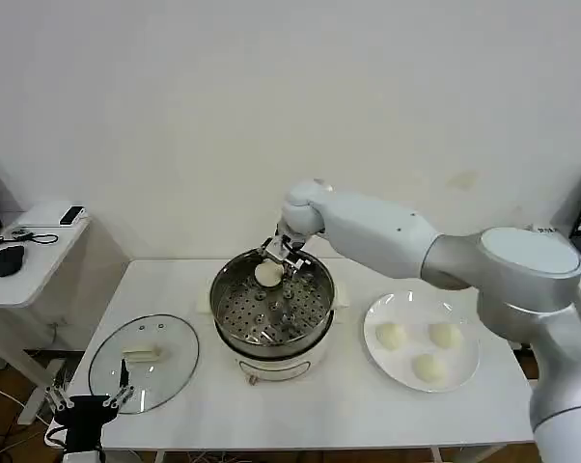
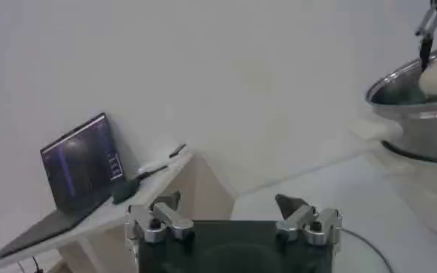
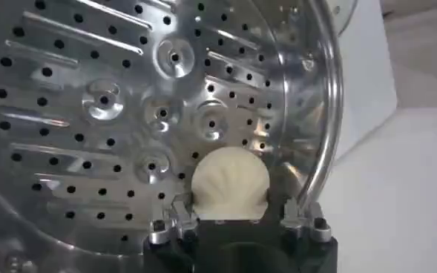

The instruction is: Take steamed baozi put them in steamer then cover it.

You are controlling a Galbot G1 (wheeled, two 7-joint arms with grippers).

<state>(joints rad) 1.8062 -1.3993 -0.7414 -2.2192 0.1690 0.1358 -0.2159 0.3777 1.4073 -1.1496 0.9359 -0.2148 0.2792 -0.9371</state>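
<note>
The left gripper (image 1: 90, 403) waits at the table's (image 1: 348, 410) near-left corner, fingers wide apart. The cover (image 1: 144, 363) lies flat beside it, its bar handle pointing from nine to three o'clock. In the middle stands the steamer (image 1: 271, 311). The right gripper (image 1: 274, 267) pinches one baozi (image 1: 268, 275) over its twelve o'clock edge. Three buns (image 1: 391, 336) sit on the plate (image 1: 464, 371), right.

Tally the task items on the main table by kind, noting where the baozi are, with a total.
Steamed baozi: 4. One held by the right end effector over the steamer, three on the white plate at.
Steamer: 1
Glass cover: 1
White plate: 1
Total: 7
</note>
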